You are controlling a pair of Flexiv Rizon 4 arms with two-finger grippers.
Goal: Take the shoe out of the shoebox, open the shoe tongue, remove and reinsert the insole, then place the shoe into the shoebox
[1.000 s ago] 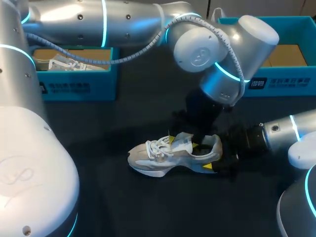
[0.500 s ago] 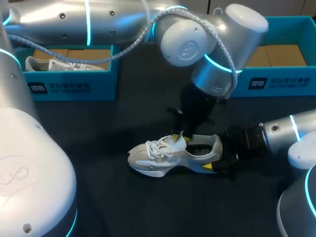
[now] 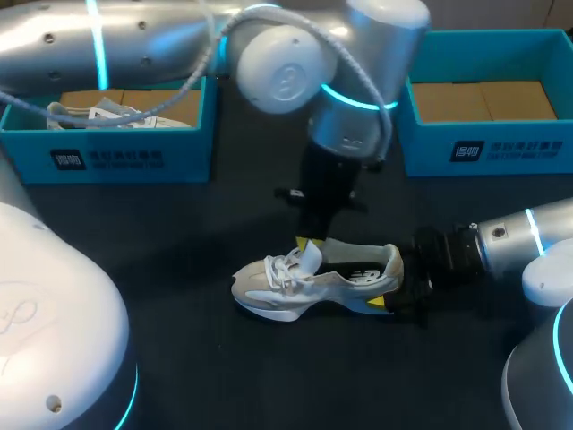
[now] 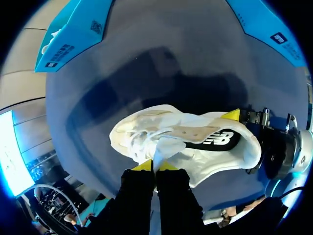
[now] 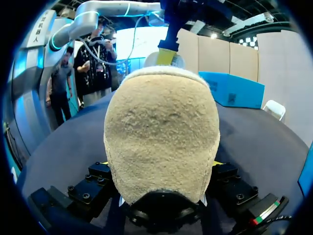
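Left hand point(image 4: 155, 166) pinched closed, right hand point(image 3: 394, 285) clamped.

Shoe point(image 3: 300, 285): pale mesh cloth, fuzzy suede heel. Table point(image 3: 206, 358): matt dark. Left arm point(image 3: 143, 40): glossy silver. Shoebox point(image 3: 488, 152): matt cardboard.

Shoebox lbls point(image 3: 106, 159): print too small to read

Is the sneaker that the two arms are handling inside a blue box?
No, the white sneaker rests on the black table, outside the left blue shoebox and the right blue shoebox.
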